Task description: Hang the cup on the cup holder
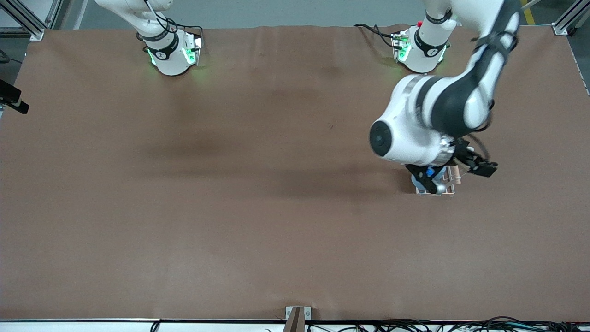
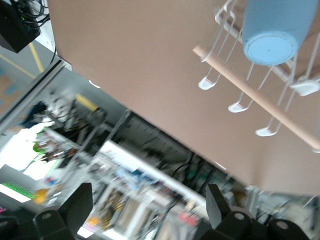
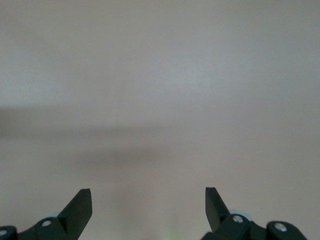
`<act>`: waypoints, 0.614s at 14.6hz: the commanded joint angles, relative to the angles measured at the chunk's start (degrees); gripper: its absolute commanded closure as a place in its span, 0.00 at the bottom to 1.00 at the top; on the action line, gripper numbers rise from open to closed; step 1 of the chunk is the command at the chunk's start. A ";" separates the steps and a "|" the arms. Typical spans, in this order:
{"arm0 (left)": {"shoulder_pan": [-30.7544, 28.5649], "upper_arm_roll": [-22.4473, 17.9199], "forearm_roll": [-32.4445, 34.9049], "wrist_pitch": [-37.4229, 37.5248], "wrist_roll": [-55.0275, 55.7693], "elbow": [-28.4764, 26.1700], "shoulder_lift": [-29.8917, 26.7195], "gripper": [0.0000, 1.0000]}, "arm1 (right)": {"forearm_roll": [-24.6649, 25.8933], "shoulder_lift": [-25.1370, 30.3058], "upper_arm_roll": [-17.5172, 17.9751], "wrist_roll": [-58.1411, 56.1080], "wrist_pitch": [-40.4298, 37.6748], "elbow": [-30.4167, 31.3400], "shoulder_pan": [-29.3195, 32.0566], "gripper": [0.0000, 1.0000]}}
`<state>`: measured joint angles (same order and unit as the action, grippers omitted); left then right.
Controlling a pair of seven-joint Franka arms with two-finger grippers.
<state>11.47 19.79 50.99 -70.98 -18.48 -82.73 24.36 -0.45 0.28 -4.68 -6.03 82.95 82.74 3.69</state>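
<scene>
Cup [image 2: 274, 30]: light-blue tumbler hung upside down on a prong, upper right of the left wrist view.
Cup holder [image 2: 250, 89]: white wire rack, wooden rod.
Left gripper [image 2: 149, 205]: fingers spread, empty.
Right gripper [image 3: 148, 207]: fingers spread, empty.

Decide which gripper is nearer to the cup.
Left. The left gripper hangs open just above the cup on the cup holder; the right gripper waits elsewhere, open.

The left arm reaches out from its base and bends down over the tabletop toward its own end, its wrist turned more sideways than down. The left pincer [image 2: 146, 202] hangs spread wide with nothing between its fingers. The right arm waits folded near its base; the right pincer [image 3: 148, 202] is likewise spread and holds nothing.
</scene>
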 commanded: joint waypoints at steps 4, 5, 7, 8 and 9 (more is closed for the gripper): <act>-0.83 0.51 -17.65 -0.29 20.37 13.28 -1.06 0.00 | 0.27 0.86 0.90 2.07 1.25 1.55 1.05 0.00; -0.92 0.60 -19.77 -0.47 23.81 14.08 -1.76 0.00 | 0.27 0.86 0.90 2.07 1.16 1.55 0.97 0.00; -1.01 0.51 -23.64 -3.09 29.18 14.44 -4.83 0.00 | 0.18 0.86 0.90 2.07 1.16 1.55 0.97 0.00; -1.01 0.25 -25.75 -4.07 31.56 14.44 -6.50 0.00 | 0.18 0.86 0.90 1.98 1.07 1.55 0.97 0.00; -1.27 0.25 -28.64 -4.07 33.41 14.44 -7.47 0.00 | 0.10 0.86 0.90 1.98 1.07 1.55 0.97 0.00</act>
<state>11.11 19.87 26.81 -74.00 11.05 -67.86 20.36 -0.45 0.28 -4.67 -4.86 83.53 83.21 3.71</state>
